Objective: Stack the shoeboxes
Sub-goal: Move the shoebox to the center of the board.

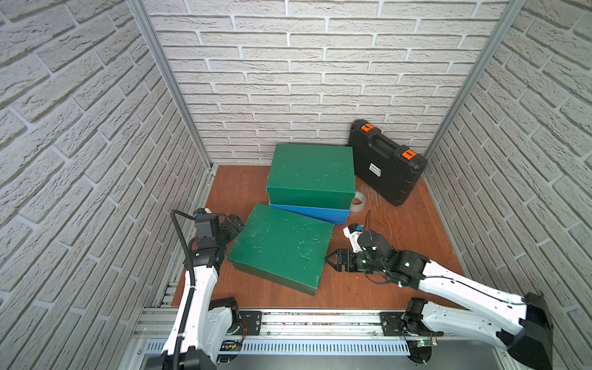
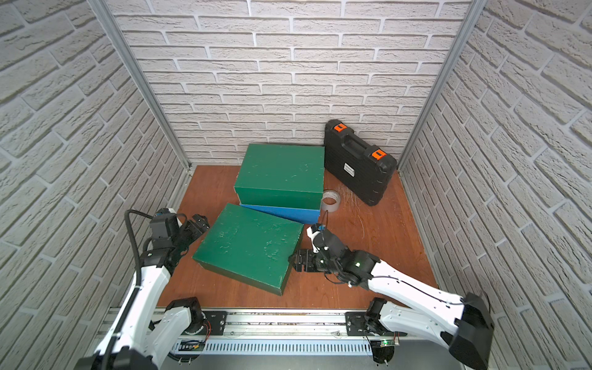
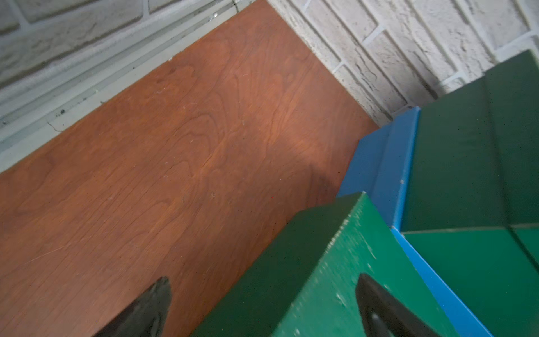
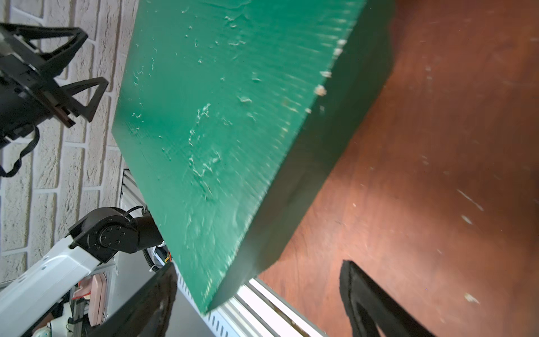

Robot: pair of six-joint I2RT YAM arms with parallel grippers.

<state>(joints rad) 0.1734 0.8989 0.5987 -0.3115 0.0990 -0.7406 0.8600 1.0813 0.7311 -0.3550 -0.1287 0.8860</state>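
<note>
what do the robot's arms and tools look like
The left arm and right arm have white links and black joints with green lights. A black ribbed cable runs along the left arm. The left tool and right tool are black with triangular frame fingers.

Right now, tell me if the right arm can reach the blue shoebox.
Probably, at its right end only. The far green shoebox sits on the blue shoebox, the near green shoebox blocks its front; bare table separates that end from the right gripper.

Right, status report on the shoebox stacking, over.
Left pincer open, right pincer open, flanking near green shoebox. Far green shoebox atop blue shoebox; near one unstacked. Tape roll beside stack.
</note>
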